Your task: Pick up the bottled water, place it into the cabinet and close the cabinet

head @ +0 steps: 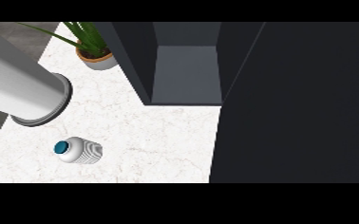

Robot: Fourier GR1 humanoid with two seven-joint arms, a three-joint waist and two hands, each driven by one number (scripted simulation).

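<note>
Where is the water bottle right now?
In the head view the bottle stands on the counter at lower left, below the grey forearm and left of the open cabinet.

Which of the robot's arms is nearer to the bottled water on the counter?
Left. The left forearm ends just above and left of the bottled water, not touching it. The right arm is not in view, and no hand shows.

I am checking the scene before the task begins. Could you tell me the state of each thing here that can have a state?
Bottled water: on the counter, blue cap on, not held.
Cabinet: open, nothing visible inside.
Cabinet door: swung open, dark panel at the right.
Potted plant: upright on the counter, left of the cabinet.
Grey forearm: at the left edge; no robot hand shows.
</note>
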